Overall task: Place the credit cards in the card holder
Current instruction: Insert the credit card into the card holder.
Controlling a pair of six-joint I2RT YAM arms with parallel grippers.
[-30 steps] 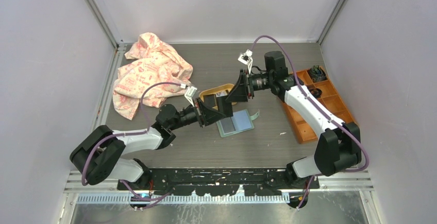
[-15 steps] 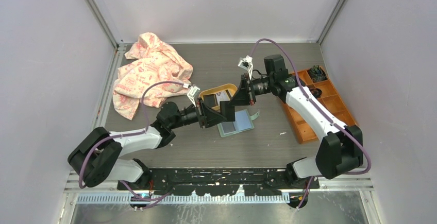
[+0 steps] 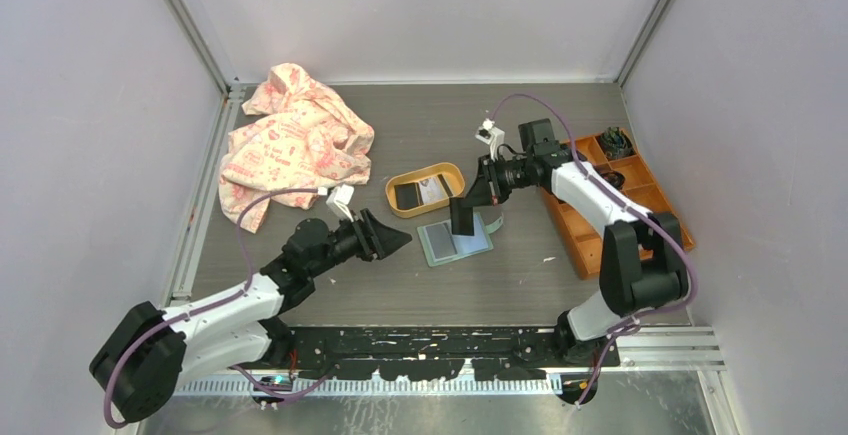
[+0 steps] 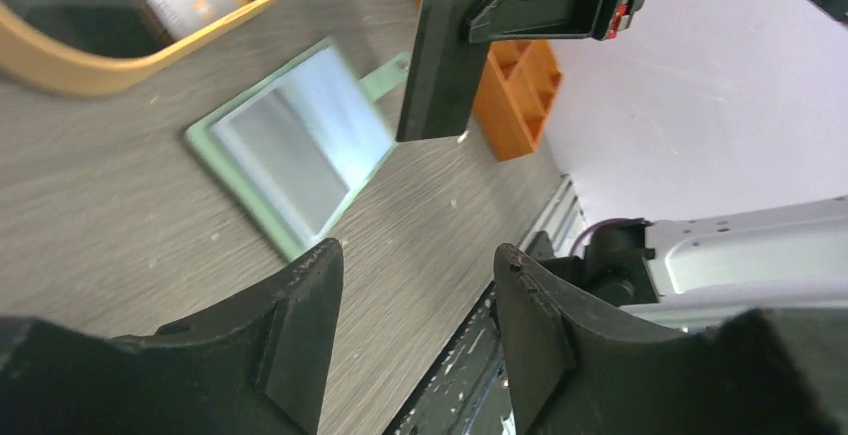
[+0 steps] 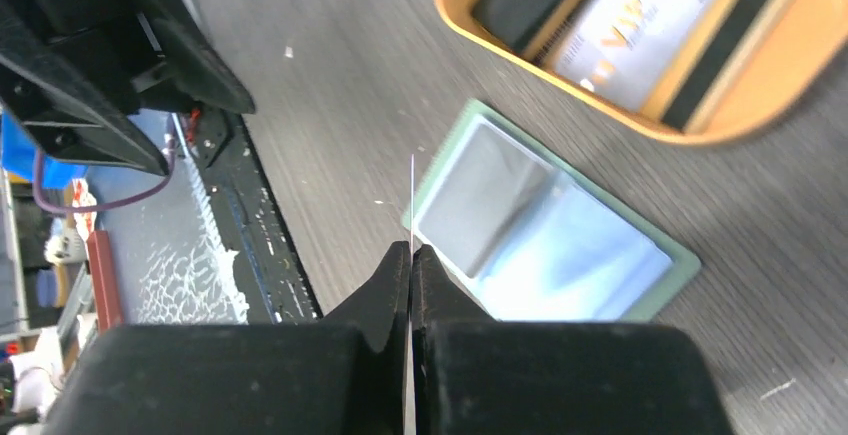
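Pinching 1 black credit card (image 3: 461,218) by its upper edge in the right gripper (image 3: 470,203), pressing the fingers (image 5: 385,290) together with no gap showing in the right wrist view. Hanging that card upright and clear of the table (image 3: 520,285), just above the card holder (image 3: 456,242), near 1 of its edges (appearing from the wrist only as a thin pale line, being seen edge-on). Lying open and flat on the grey surface, greyish inner slots facing up, snap tab pointing toward the side of the orange compartment box (image 3: 625,210). Hovering the left gripper (image 3: 398,240) well apart from the holder on its left, spreading the jaws wide and gripping nothing. Resting at least 2 further cards (image 3: 420,193), 1 black and 1 pale with a dark stripe, inside the yellow oval tray (image 3: 392,200) just behind the holder. Leaving a pink patterned cloth (image 3: 290,145) crumpled at the far left.
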